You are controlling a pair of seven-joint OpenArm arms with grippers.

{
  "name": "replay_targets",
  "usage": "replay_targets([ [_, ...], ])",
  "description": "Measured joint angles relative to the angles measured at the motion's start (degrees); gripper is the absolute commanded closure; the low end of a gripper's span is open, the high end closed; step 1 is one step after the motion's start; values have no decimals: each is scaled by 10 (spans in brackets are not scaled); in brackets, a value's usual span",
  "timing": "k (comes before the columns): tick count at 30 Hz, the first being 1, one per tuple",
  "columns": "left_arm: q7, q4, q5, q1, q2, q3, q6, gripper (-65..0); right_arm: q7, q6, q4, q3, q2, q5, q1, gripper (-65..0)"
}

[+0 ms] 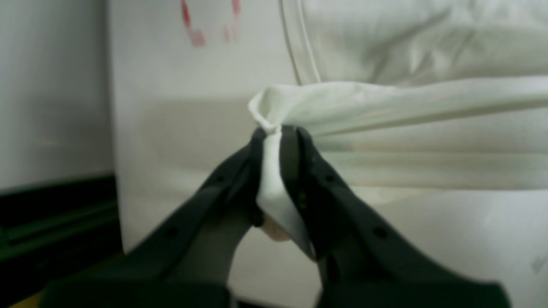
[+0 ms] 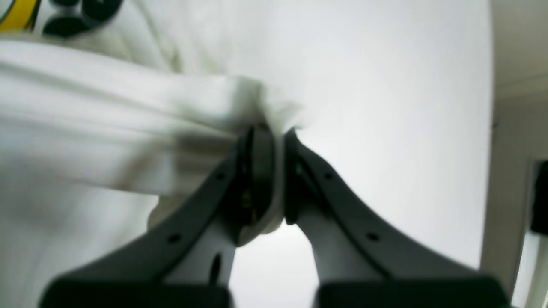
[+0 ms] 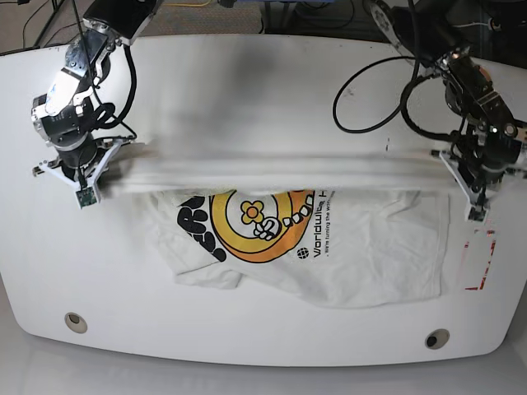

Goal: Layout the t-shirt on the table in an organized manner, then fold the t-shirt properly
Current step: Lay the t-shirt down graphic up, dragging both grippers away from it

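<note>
My left claw (image 1: 277,130) and right claw (image 2: 274,132) are each clenched on a corner of the t-shirt (image 3: 329,255), its top edge stretched taut between them above the table (image 3: 263,82). The lower half lies rumpled, graphic up — laying out looks half done to me, and folding isn't begun.

1. My two grippers, the left gripper (image 3: 461,169) and the right gripper (image 3: 105,164), hold a band of the t-shirt (image 3: 329,247) stretched between them, barring the middle of the table (image 3: 247,74).
2. Bare table lies behind the band.
3. A black cable (image 3: 370,90) loops near my left arm.
</note>
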Motion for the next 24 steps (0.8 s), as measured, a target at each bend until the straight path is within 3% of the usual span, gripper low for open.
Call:
replay_targets([
  [10, -30, -1, 6, 167, 0, 0, 0, 0, 13, -4, -1, 1, -21, -6, -92, 0],
  [18, -35, -4, -3, 231, -22, -2, -1, 0, 16, -4, -2, 0, -23, -4, -135, 0],
  [24, -36, -4, -2, 230, -30, -9, -1, 0, 16, -2, -2, -1, -26, -2, -154, 0],
])
